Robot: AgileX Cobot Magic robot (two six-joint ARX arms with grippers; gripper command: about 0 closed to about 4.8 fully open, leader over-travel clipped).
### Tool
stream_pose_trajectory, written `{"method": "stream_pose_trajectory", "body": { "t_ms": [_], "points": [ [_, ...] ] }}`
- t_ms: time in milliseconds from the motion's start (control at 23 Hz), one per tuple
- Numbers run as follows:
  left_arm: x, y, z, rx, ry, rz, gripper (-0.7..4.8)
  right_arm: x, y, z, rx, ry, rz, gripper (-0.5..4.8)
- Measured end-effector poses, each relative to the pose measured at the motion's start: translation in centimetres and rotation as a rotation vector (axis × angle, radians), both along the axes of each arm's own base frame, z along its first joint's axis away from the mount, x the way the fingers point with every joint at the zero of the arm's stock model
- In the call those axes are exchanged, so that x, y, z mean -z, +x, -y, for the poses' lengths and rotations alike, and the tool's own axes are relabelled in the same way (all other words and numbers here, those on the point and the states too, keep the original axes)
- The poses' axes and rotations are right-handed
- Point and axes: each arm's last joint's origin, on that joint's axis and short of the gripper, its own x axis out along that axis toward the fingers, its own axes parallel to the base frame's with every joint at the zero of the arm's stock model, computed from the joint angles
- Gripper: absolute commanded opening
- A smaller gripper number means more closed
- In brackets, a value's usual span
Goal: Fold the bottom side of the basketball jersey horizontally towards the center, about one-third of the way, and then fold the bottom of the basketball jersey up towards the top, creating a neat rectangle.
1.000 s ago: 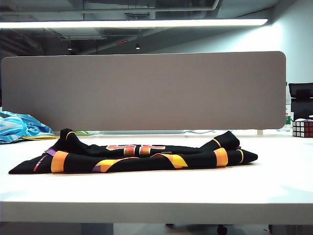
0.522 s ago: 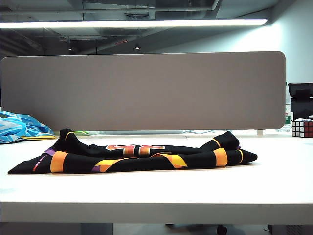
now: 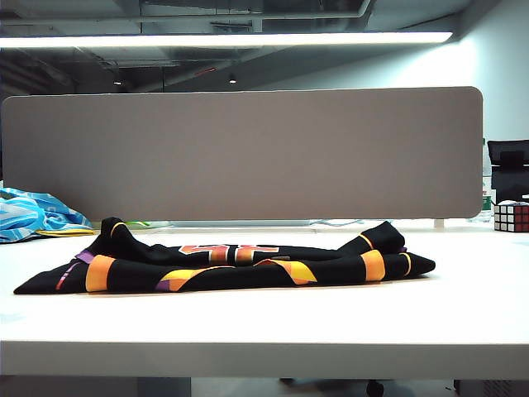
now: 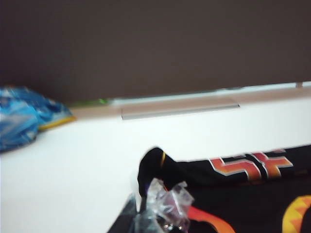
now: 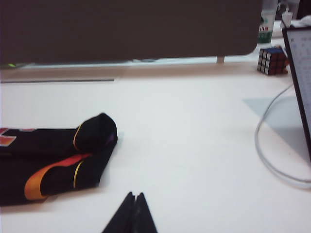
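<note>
I saw the black basketball jersey with orange and yellow bands lying folded into a long, low bundle on the flat white table. It sat near the middle of the table, just in front of the big grey board that stood along the far edge. Part of its orange number faced up. My left gripper showed only in the left wrist view, where its tips were wrapped in crinkly clear tape and pressed together. It hung in the air short of the left end of the jersey and held nothing. My right gripper showed in the right wrist view as two dark tips closed tight against each other, empty, above bare table near the other end of the jersey but apart from it. A crumpled light blue and white cloth lay far off on the left side of the table. A small coloured puzzle cube sat far off on the right side. A thin grey cable curved over the table near it
</note>
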Motion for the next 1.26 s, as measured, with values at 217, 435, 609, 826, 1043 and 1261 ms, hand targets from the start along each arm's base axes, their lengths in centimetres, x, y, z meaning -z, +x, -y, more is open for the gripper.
{"method": "stream_pose_trajectory", "body": {
  "t_ms": [217,435,609,826,1043,1261],
  "points": [
    [-0.08,-0.02,-0.01,-0.002,0.009,0.01,-0.06,-0.53,0.0,0.04,0.013,-0.001,0.055,-0.01],
    [0.02,-0.01,0.0,-0.002,0.009,0.0,-0.06,-0.71,0.0,0.04,0.013,-0.001,0.073,-0.01],
    [0.01,-0.01,0.0,-0.002,0.009,0.001,-0.06,-0.71,0.0,0.04,0.013,-0.001,0.073,-0.01],
    [0.01,-0.01,0.0,-0.002,0.01,0.001,-0.06,-0.71,0.0,0.04,0.013,-0.001,0.073,-0.01],
    [0.02,-0.01,0.0,-0.002,0.01,0.0,-0.06,-0.71,0.0,0.03,0.012,-0.001,0.073,-0.01],
    [0.01,-0.01,0.0,-0.002,0.01,0.001,-0.06,-0.71,0.0,0.04,0.013,-0.001,0.073,-0.01]
  ]
}}
